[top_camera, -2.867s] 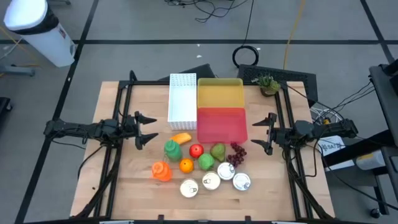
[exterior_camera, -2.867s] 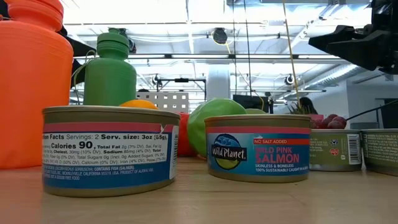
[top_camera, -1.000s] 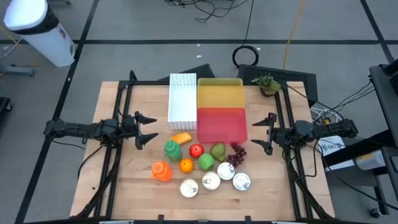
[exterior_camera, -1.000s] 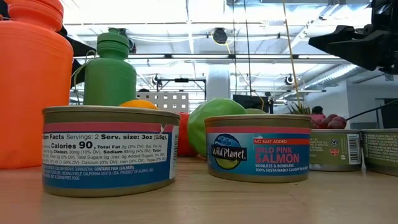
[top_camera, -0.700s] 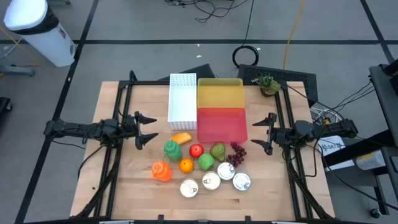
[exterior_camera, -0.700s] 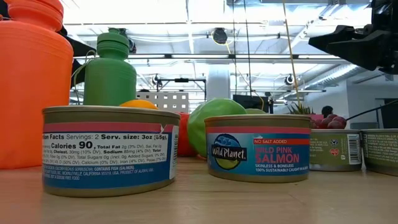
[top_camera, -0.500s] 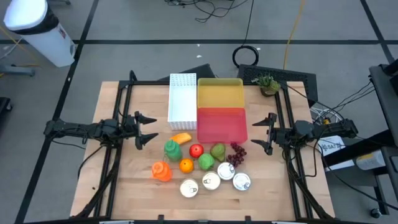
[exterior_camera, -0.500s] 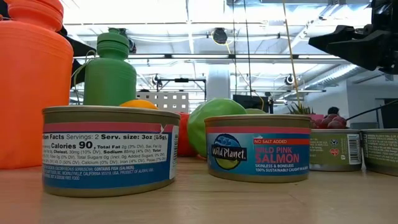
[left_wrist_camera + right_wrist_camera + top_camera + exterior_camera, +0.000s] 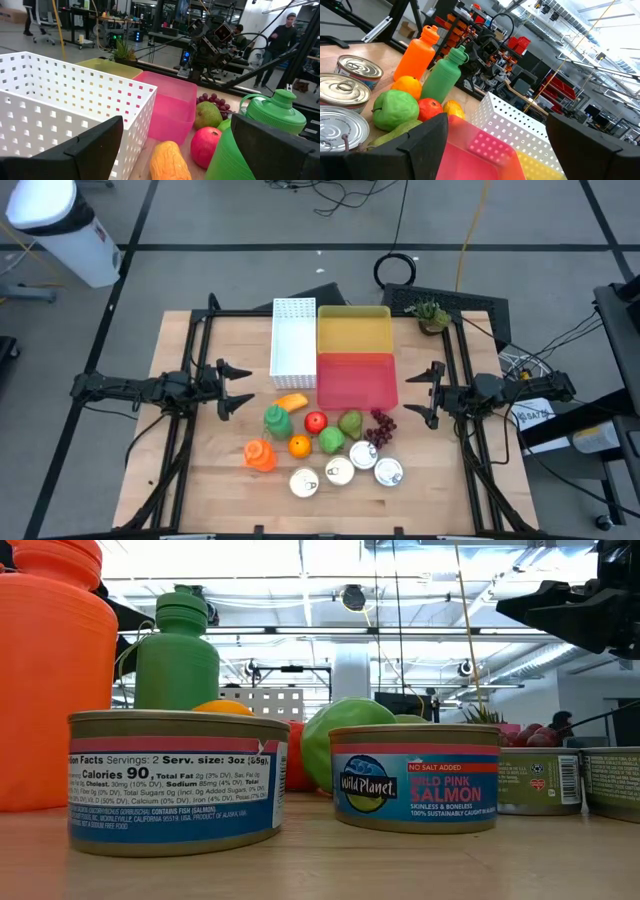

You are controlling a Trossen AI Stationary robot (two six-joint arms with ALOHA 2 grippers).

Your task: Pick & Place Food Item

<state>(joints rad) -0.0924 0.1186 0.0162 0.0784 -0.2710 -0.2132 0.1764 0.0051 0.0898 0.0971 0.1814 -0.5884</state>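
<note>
Food lies in a cluster on the wooden table's near middle: a yellow-orange piece (image 9: 291,402), a red apple (image 9: 315,421), a pear (image 9: 350,422), dark grapes (image 9: 381,426), a green apple (image 9: 331,441) and an orange (image 9: 299,446). Several cans (image 9: 339,472) stand nearest the front edge. My left gripper (image 9: 246,388) hovers open at the table's left, pointing level toward the cluster. My right gripper (image 9: 424,396) hovers open at the right, pointing back at it. Neither has anything between its fingers.
A white perforated basket (image 9: 293,337), a yellow bin (image 9: 353,328) and a pink bin (image 9: 357,378) stand at the far middle. A green bottle (image 9: 277,420) and an orange bottle (image 9: 259,455) stand left of the fruit. A small potted plant (image 9: 432,315) sits far right.
</note>
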